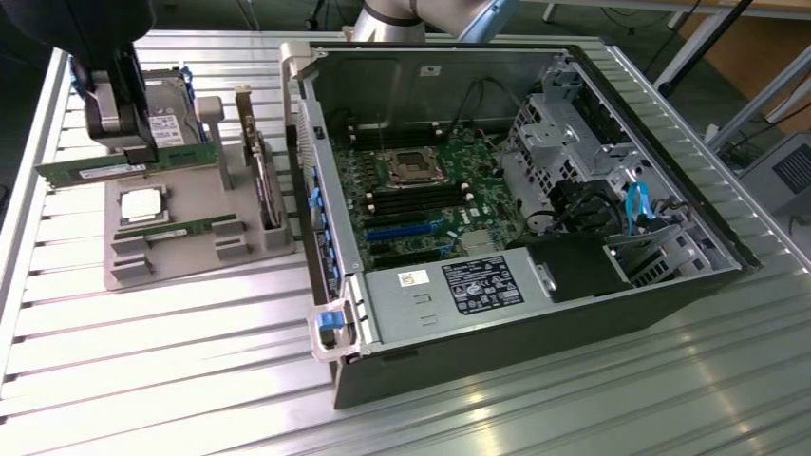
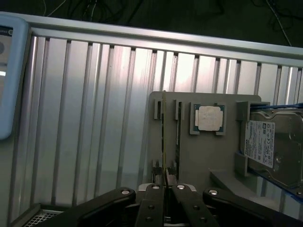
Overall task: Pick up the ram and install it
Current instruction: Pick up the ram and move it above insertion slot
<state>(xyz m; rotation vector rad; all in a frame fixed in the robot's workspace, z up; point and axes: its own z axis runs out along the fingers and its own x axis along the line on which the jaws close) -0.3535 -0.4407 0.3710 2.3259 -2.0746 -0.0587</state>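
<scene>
Green slim ram (image 1: pixel 83 172) in black claw (image 2: pixel 164 182)

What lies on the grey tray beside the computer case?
On the tray: a silver processor, a spare ram stick, a hard drive and an upright card. The gripper, shut on the ram, hides the part of the tray behind it.

place: lab or workshop, probably — slatted aluminium bench (image 1: pixel 152 342) | open computer case (image 1: pixel 405 78) | parts fixture (image 1: pixel 190 258)
</scene>
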